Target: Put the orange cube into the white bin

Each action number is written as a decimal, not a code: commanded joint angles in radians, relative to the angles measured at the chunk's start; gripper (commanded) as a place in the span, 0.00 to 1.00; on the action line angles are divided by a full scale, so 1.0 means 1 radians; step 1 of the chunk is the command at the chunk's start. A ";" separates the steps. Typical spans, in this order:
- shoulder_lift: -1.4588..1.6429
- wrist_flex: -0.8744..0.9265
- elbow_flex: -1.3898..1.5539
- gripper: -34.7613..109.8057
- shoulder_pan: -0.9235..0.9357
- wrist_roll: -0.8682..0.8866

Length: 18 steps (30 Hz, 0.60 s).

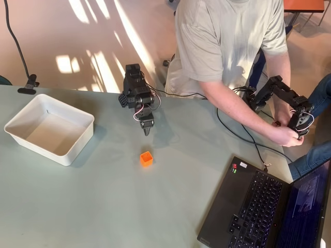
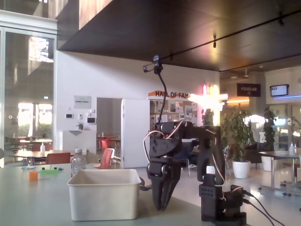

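On the pale tabletop (image 1: 103,206) in the overhead view, the orange cube (image 1: 146,158) sits alone, below the end effector (image 1: 147,129), whose fingers point down, closed and holding nothing. Well apart at left stands the white bin (image 1: 49,128)

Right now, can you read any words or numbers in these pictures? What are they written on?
"HALL OF FAME": on the orange sign over the far wall, its end lost in glare.
"FOODLAB", roughly: on the dark sign, blurred.
White wall notice: too small to read.
Laptop keys and screen: too small to read.
Orange cube, white bin: no writing.
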 commanded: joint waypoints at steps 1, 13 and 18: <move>0.003 -0.006 -0.043 0.31 -0.003 -0.091; -0.002 -0.089 -0.041 0.52 -0.003 -0.138; -0.035 -0.153 -0.040 0.56 -0.002 -0.138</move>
